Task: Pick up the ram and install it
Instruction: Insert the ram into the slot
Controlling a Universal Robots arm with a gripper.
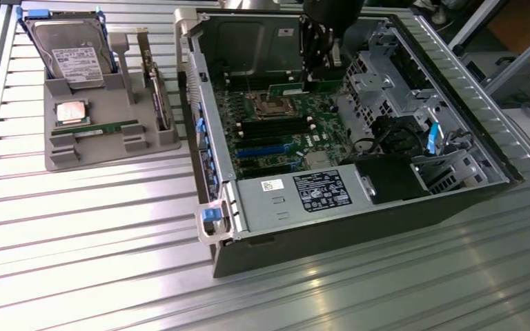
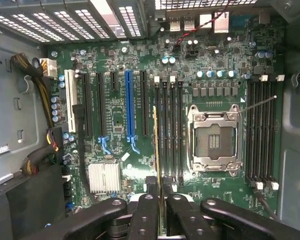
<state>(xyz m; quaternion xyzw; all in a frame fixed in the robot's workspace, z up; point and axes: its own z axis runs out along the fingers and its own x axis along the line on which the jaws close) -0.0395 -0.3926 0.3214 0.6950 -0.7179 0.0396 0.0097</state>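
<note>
We have the ram (image 2: pixel 155 145) clamped in the gripper (image 2: pixel 157 189), over the slots (image 2: pixel 172 130) beside the socket (image 2: pixel 213 137); it seems not yet seated.

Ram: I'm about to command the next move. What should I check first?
1. Ram clamped in the gripper: ok.
2. Ram parallel to the memory slots: ok.
3. Ram over the slot bank beside the CPU socket: ok.
4. Those slots free of other sticks: ok.
5. Slot latches open: cannot tell.
6. Ram seated in a slot: not yet.
</note>
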